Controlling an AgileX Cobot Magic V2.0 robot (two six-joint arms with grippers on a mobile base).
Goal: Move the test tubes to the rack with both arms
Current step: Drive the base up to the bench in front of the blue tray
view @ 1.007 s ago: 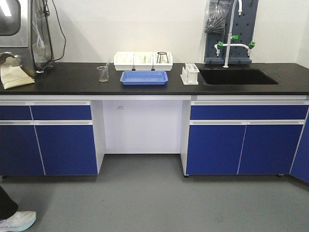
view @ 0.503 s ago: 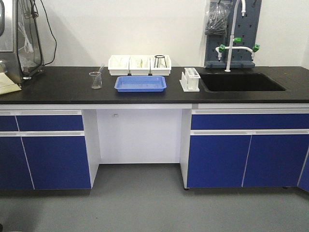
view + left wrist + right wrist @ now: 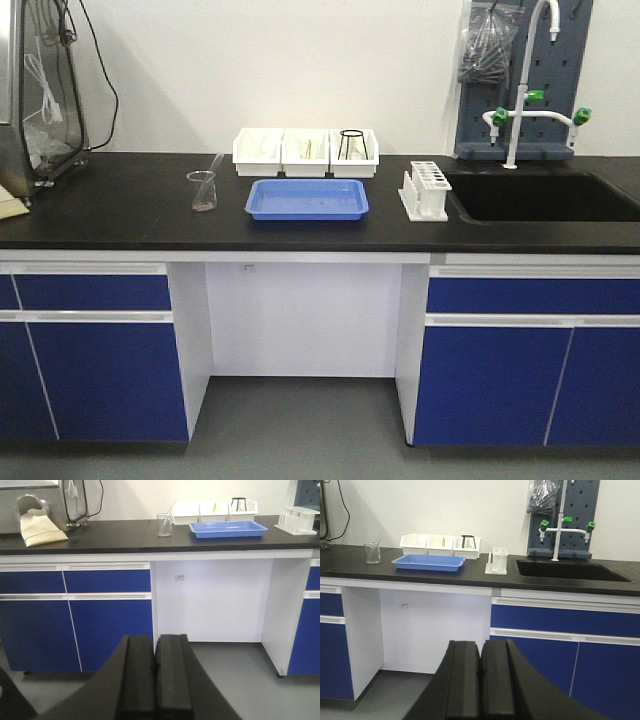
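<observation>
Base is closing in: the table is growing larger and sliding right in the front view, not yet within reach. The rack is standing right of table centre, midway back; test tubes too small to pick out. Left jaws and right jaws are hanging clenched, empty.

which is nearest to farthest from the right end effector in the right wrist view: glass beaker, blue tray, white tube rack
1. white plastic test tube rack, almost straight ahead
2. shallow blue plastic tray, to its left
3. clear glass beaker, far left, farther back
</observation>
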